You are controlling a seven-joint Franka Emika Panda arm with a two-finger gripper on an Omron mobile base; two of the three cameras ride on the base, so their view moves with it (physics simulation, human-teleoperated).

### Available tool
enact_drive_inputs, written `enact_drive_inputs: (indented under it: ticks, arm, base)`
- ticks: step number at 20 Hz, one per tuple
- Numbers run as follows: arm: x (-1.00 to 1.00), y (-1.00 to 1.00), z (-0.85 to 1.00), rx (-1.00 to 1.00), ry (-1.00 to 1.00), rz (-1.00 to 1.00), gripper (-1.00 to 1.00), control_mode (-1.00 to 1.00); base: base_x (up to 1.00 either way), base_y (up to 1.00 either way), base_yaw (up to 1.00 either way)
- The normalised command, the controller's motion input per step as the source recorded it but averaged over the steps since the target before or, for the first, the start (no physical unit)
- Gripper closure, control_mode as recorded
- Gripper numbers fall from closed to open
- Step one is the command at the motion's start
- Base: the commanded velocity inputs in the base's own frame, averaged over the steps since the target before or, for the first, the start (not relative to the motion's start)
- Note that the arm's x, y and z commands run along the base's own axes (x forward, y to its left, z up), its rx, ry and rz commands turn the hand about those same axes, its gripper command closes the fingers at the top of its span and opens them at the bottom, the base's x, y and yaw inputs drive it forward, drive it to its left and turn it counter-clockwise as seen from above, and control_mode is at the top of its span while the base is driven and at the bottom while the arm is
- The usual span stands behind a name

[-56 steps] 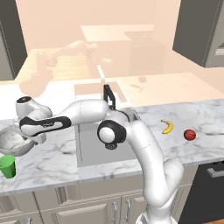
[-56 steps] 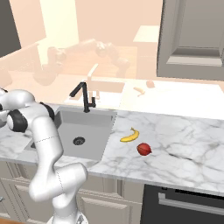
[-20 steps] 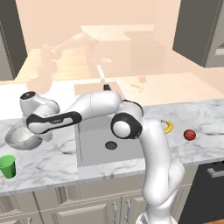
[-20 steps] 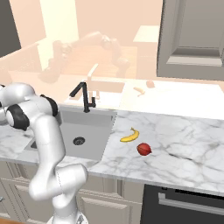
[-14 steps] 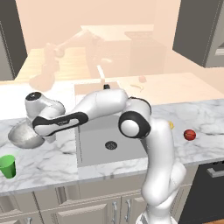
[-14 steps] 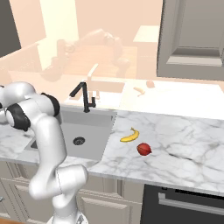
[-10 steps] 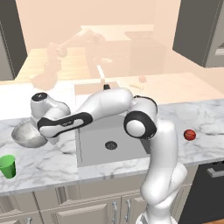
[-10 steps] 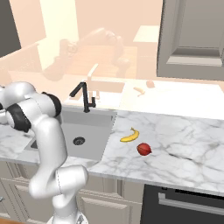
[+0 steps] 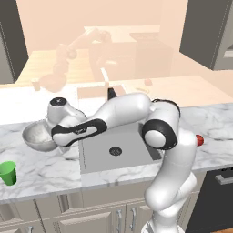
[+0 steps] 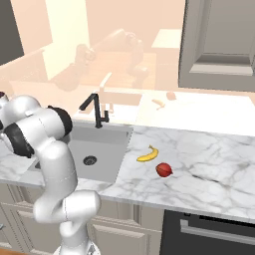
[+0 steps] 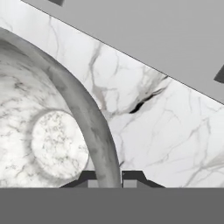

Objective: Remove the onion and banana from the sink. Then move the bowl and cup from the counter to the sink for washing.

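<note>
My gripper [image 11: 109, 177] is shut on the rim of the grey-white speckled bowl [image 11: 57, 144], which passes between the two finger tips. In the left base view the bowl [image 9: 38, 136] hangs low over the marble counter [image 9: 41, 170], just left of the sink [image 9: 123, 152], with the gripper [image 9: 58, 142] at its right rim. The green cup [image 9: 7, 173] stands at the counter's front left. The banana [image 10: 148, 154] and the red onion [image 10: 164, 170] lie on the counter right of the sink [image 10: 97, 149]. The onion [image 9: 199, 140] peeks out from behind my arm.
A black faucet [image 10: 97, 110] rises at the back edge of the sink. The drain [image 9: 115, 151] sits in the basin's middle. A dark oven front [image 10: 209, 229] stands below the counter on the right. Beige cabinets run under the counter.
My arm has carried the bowl to the right along the counter, closer to the sink's left edge. The cup, banana and onion have stayed put.
</note>
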Motion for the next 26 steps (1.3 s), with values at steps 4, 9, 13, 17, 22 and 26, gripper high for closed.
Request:
enact_drive_inputs:
  ticks: [4, 9, 13, 17, 22, 26]
  arm:
    - [-0.08, -0.28, 0.09, 0.03, 0.0, -0.04, 1.0, -1.0]
    - [-0.07, -0.25, 0.09, 0.0, 0.0, -0.01, 1.0, -1.0]
    - [-0.06, -0.25, 0.13, 0.0, 0.0, -0.01, 1.0, -1.0]
    - [-0.07, -0.26, 0.15, 0.0, 0.0, -0.01, 1.0, -1.0]
    - [-0.07, -0.28, 0.14, 0.0, 0.0, -0.01, 1.0, -1.0]
    - [-0.08, -0.31, 0.1, 0.0, 0.0, 0.0, 1.0, -1.0]
  base:
    - [0.0, 0.0, 0.0]
    - [0.0, 0.0, 0.0]
    - [0.0, 0.0, 0.0]
    - [0.0, 0.0, 0.0]
    - [0.0, 0.0, 0.0]
    - [0.0, 0.0, 0.0]
